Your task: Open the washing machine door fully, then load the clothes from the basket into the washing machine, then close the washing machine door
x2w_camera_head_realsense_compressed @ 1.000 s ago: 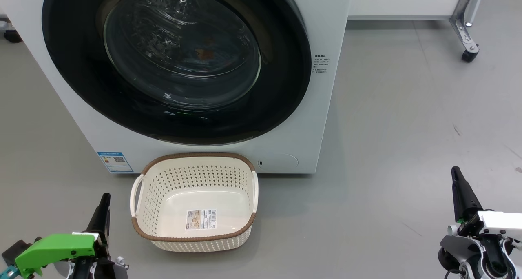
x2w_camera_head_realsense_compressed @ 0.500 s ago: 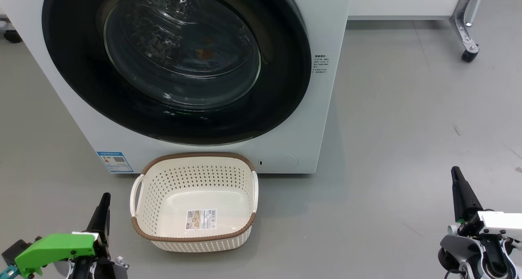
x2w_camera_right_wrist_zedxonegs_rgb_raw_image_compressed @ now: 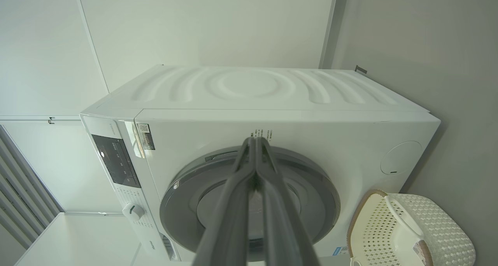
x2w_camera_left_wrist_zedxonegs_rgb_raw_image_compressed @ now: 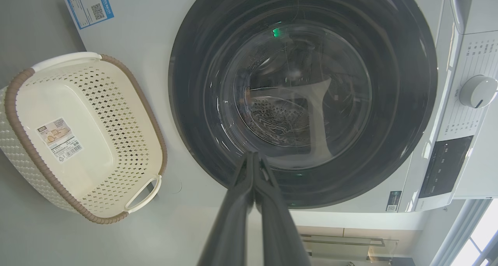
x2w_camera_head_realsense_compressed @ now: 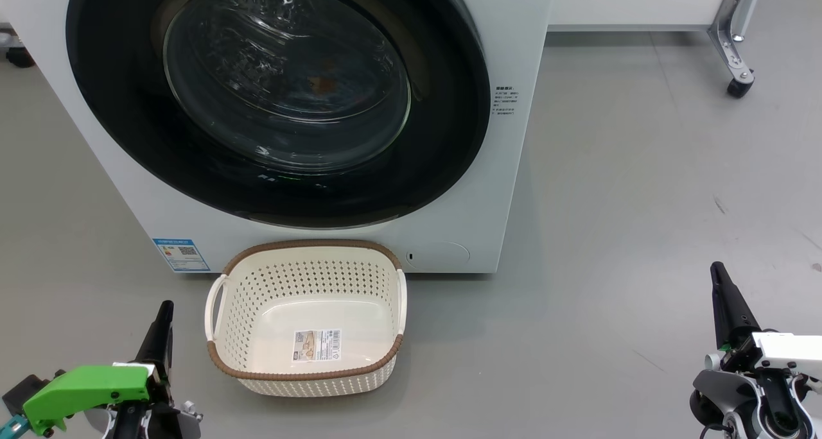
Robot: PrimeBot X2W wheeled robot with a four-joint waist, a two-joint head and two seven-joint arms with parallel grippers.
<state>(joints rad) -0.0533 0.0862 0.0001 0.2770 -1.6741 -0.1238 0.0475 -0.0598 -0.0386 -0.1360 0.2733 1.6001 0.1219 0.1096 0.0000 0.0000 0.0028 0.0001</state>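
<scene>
The washing machine (x2w_camera_head_realsense_compressed: 507, 189) stands white and close in front, and its door (x2w_camera_head_realsense_compressed: 128, 137) with the wide black rim lies flush against it, shut. Behind the glass bowl I see a small orange-brown patch (x2w_camera_head_realsense_compressed: 319, 83); the clothes are otherwise hidden. On the floor before the machine sits the basket (x2w_camera_head_realsense_compressed: 308, 243), holding just a paper label. My left gripper (x2w_camera_head_realsense_compressed: 166, 307) is shut, low and left of the basket. My right gripper (x2w_camera_head_realsense_compressed: 716, 269) is shut, far to the right over bare floor. In the wrist views both grippers (x2w_camera_left_wrist_zedxonegs_rgb_raw_image_compressed: 253, 154) (x2w_camera_right_wrist_zedxonegs_rgb_raw_image_compressed: 255, 139) point at the door (x2w_camera_left_wrist_zedxonegs_rgb_raw_image_compressed: 194, 102) (x2w_camera_right_wrist_zedxonegs_rgb_raw_image_compressed: 186, 188), fingers pressed together and holding nothing.
A metal leg on a black caster (x2w_camera_head_realsense_compressed: 738, 86) stands at the back right, below a white cabinet (x2w_camera_head_realsense_compressed: 642, 2). A blue sticker (x2w_camera_head_realsense_compressed: 181, 254) marks the machine's lower left corner. Grey floor (x2w_camera_head_realsense_compressed: 610, 266) stretches between the machine and my right gripper.
</scene>
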